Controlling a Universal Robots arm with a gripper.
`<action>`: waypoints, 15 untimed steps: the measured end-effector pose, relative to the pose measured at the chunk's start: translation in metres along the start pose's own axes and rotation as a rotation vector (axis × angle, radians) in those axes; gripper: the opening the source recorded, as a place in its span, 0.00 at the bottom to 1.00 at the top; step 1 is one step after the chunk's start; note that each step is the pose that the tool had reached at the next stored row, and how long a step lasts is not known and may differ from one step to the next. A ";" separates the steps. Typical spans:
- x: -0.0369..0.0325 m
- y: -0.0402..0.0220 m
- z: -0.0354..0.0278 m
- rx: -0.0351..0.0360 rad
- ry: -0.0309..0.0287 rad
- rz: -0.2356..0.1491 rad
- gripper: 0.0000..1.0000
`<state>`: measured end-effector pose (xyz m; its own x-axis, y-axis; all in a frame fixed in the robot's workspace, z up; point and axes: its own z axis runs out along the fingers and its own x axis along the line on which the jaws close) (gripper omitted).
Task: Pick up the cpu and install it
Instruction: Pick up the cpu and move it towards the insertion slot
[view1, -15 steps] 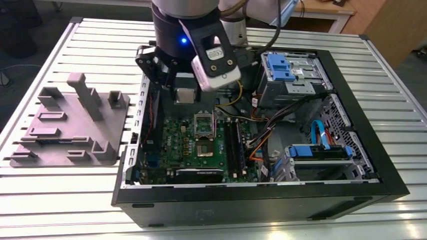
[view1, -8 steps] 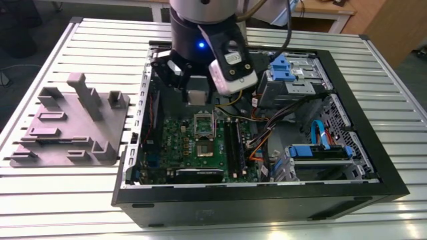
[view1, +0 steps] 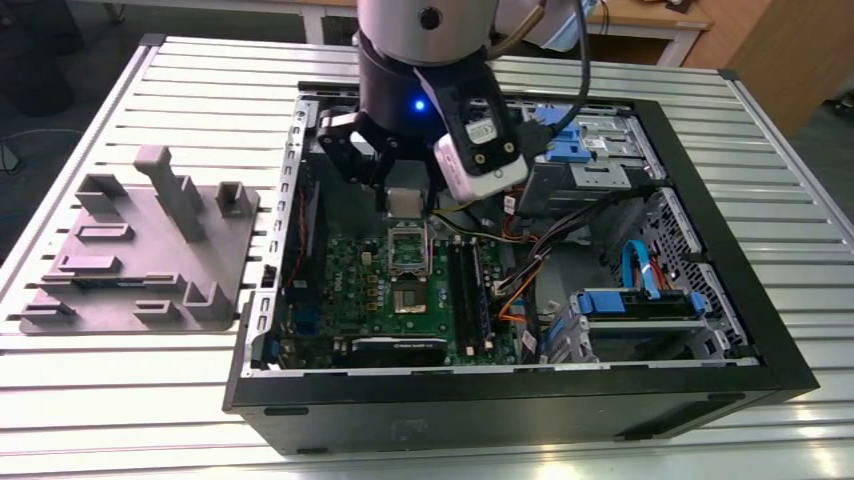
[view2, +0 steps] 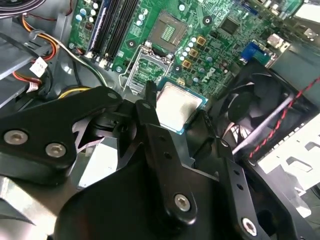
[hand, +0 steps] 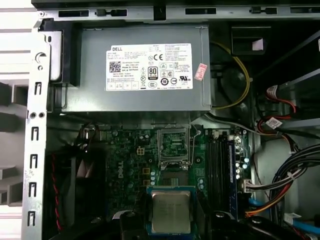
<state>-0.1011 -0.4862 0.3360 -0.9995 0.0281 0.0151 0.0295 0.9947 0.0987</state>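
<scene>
The gripper (hand: 170, 226) is pinching the cpu (hand: 170, 211) by two opposite edges, with its fingers (view2: 149, 104) pressing on the sides. In the exterior view it is hanging in the upper middle, over the board (view1: 400, 290) and near the socket (hand: 174, 146). I am judging the chip light, stiff, smooth-topped and fragile underneath, so the edges look like the safe hold. I am counting one cpu, one socket and one gripper.
</scene>
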 end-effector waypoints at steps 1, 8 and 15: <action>-0.0001 -0.0002 0.0018 0.0000 0.0001 0.000 0.47; -0.0003 -0.0012 0.0084 0.0002 0.0002 -0.001 0.47; -0.0005 -0.0021 0.0162 0.0001 0.0002 -0.002 0.47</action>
<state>-0.1009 -0.4867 0.3196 -0.9995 0.0266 0.0151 0.0280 0.9947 0.0987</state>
